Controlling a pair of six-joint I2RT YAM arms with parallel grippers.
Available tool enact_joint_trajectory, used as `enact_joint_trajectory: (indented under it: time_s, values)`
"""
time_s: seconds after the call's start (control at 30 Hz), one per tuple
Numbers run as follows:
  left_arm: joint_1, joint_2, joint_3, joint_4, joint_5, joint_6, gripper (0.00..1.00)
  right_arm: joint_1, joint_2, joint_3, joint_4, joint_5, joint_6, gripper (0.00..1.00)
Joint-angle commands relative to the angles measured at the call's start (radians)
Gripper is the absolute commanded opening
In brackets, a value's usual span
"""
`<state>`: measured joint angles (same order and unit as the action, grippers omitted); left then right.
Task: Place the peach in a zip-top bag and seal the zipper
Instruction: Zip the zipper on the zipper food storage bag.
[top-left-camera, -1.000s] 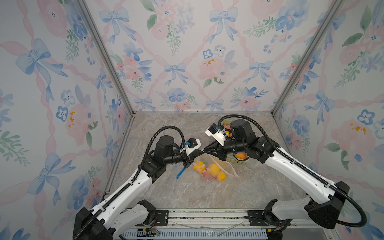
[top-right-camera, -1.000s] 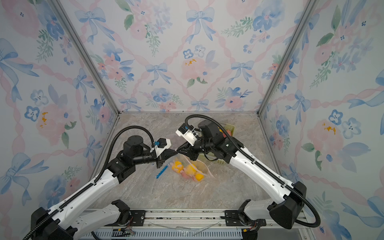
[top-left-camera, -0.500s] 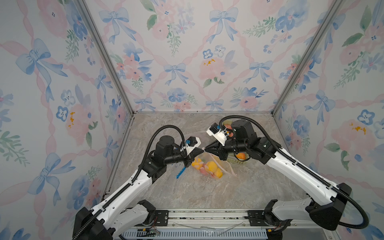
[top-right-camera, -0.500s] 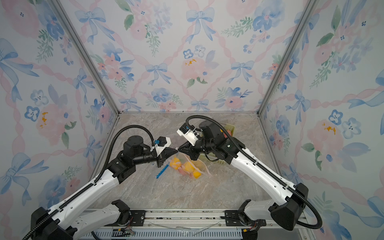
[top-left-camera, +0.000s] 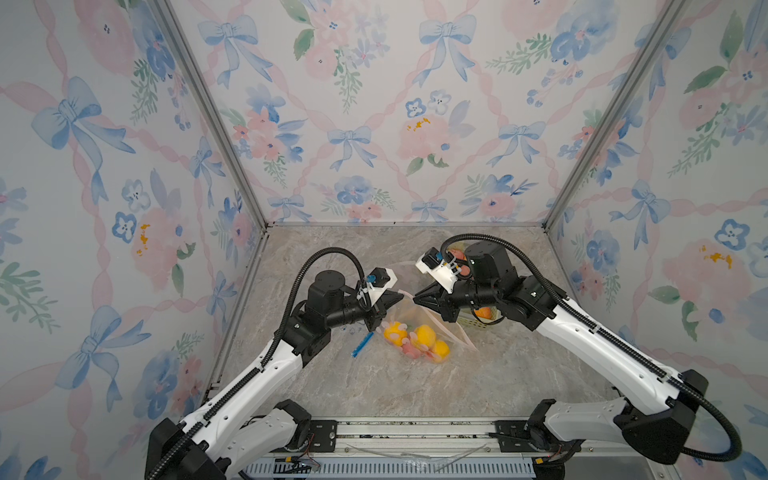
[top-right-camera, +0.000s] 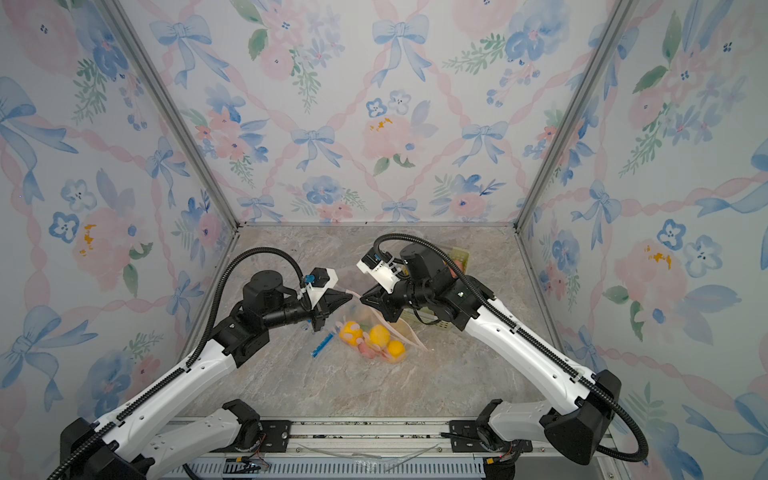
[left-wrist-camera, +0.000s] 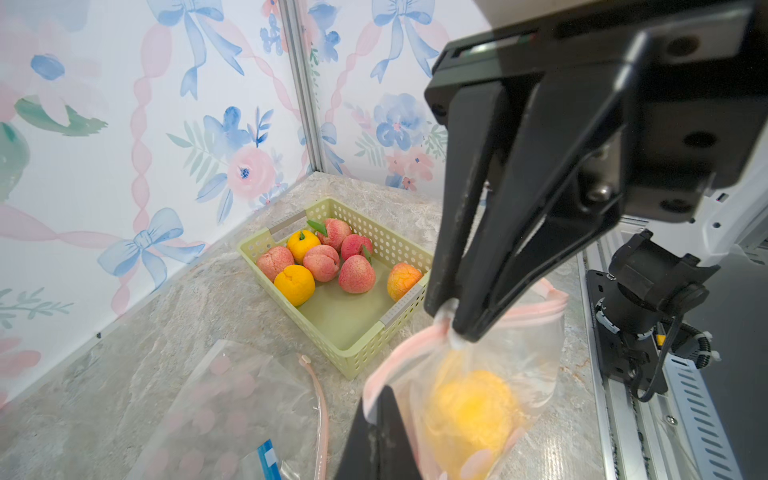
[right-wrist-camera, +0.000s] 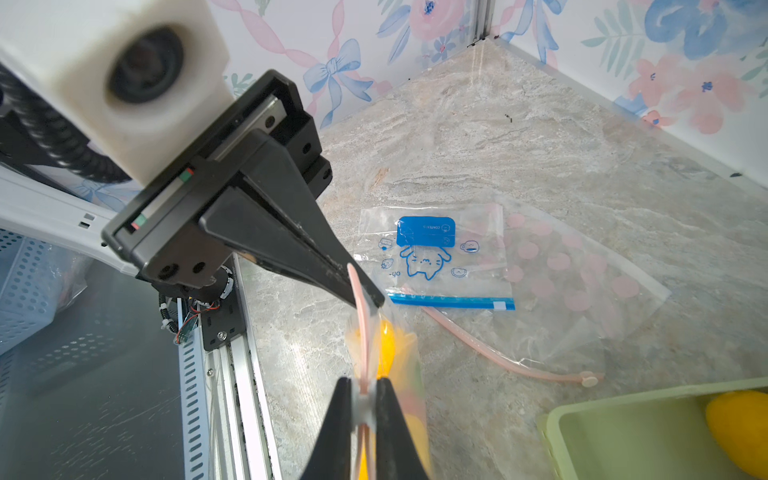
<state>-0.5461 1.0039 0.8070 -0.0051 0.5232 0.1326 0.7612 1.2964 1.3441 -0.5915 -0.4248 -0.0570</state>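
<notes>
Between the left gripper (top-left-camera: 398, 296) and right gripper (top-left-camera: 417, 297), both clenched on the pink zipper strip (right-wrist-camera: 362, 332) of the clear plastic zip-top bag (left-wrist-camera: 536, 340), the gap has widened, and the yellow peach (left-wrist-camera: 469, 407) beneath is not yet sealed in.

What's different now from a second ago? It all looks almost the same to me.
The left gripper has moved slightly away from the right gripper, pulling its end of the pink-zippered bag; the fruit inside shifted a little. Nothing was grabbed or released: both grippers stay pinched on the zipper. The basket and spare bags stayed put.
</notes>
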Motion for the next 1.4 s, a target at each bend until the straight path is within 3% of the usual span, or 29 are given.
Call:
enact_joint_trajectory:
  time_s: [0.0,0.7,1.37]
  values:
    - [0.035,-0.015,-0.016,0.005,-0.098,-0.042,0.00,0.000,-0.056,-0.015,-0.050,0.009,-0.012,0.06]
    - [0.070,-0.103,-0.063,0.066,-0.411,-0.136,0.00,-0.016,-0.119,-0.096,-0.067,0.044,0.023,0.05]
    - [0.130,-0.124,-0.133,0.094,-0.557,-0.186,0.00,-0.035,-0.190,-0.189,-0.134,0.090,0.043,0.04]
